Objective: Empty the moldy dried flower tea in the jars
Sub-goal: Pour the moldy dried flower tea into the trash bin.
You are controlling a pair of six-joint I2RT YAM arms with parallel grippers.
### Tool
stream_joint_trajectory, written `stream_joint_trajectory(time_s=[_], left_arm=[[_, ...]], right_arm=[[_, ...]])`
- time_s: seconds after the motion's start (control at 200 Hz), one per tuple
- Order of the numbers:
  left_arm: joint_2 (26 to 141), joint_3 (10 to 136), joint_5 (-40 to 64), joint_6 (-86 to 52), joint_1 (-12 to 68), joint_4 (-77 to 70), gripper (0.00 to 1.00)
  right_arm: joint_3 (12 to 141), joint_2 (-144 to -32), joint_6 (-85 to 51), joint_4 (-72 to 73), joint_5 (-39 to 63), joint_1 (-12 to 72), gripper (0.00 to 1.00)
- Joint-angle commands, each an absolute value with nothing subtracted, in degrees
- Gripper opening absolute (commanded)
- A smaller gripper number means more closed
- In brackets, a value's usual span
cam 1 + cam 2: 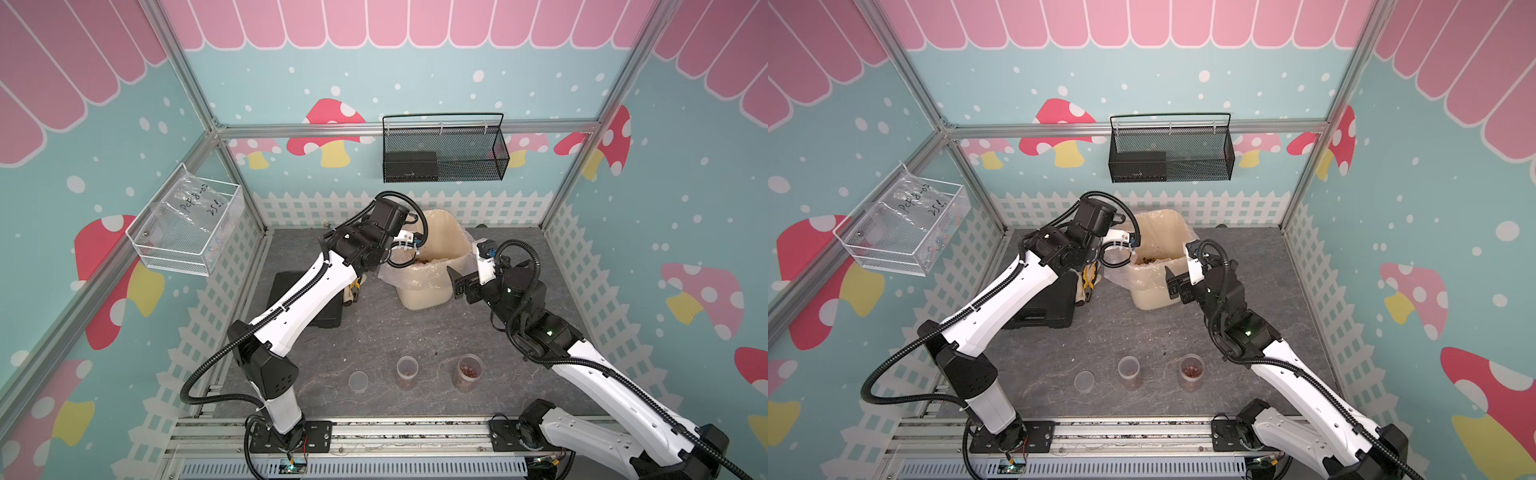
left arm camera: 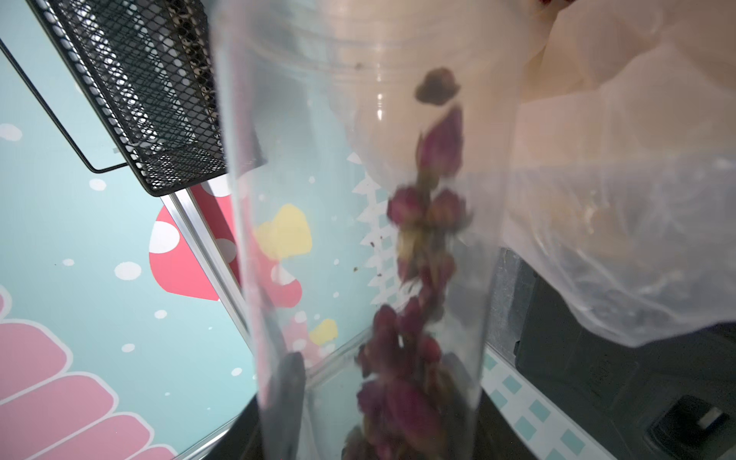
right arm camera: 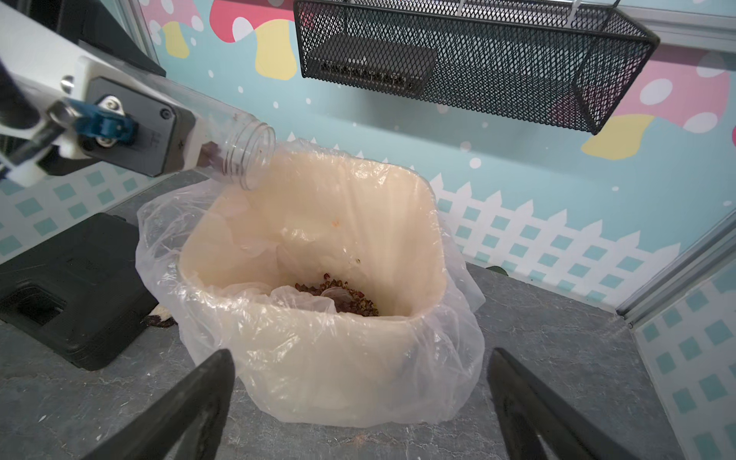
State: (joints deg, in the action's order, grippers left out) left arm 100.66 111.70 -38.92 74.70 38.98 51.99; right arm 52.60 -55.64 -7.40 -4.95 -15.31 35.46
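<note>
**Jar tipped over the bin.** The left gripper (image 1: 411, 245) is clamped round the body of a lidless clear jar (image 3: 243, 153). The jar lies tipped on its side, with its open mouth slightly lower than its base and just above the far-left rim of the cream bin (image 3: 432, 199). In the left wrist view, dark-red dried buds (image 2: 422, 247) (the flower tea) lie blurred in a line along the jar's lower wall, from base toward mouth. A tea heap (image 3: 342, 296) rests at the bottom of the bin on its clear liner (image 3: 458, 318).

The right gripper (image 3: 360, 354) has its jaws spread wide with nothing between them. It hangs just beside the bin's near-right wall, facing it; whether it touches the liner cannot be told.

Near the front of the grey table (image 1: 374, 332), well apart from the bin, stand three items:
- the right jar (image 1: 469, 372), holding reddish buds
- the middle jar (image 1: 407, 369), with a little brownish matter at its bottom
- on the left, a smaller clear round piece (image 1: 358, 380) — jar or lid cannot be told

A black case (image 1: 307, 299) lies on the table left of the bin.
</note>
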Motion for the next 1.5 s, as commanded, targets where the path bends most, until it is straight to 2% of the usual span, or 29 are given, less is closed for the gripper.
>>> stream_joint_trajectory(time_s=[0.0,0.345,0.835,1.496], left_arm=[[102.37,113.57,-42.15,81.21,39.60,51.09,0.07],[102.39,112.27,-44.41,87.94,40.04,44.69,0.06],[99.32,104.18,-44.69,100.20,40.43,31.18,0.05],[98.53,102.68,-43.16,103.14,40.52,27.55,0.05]], right_arm=[[51.70,-54.50,-9.04,-5.17,-14.14,34.75,1.00],[50.89,-54.05,-10.19,-5.26,-12.87,33.53,1.00],[50.54,-54.67,-11.72,-5.27,-9.54,31.60,1.00],[50.36,-54.14,-12.58,-5.27,-5.18,29.48,1.00]])
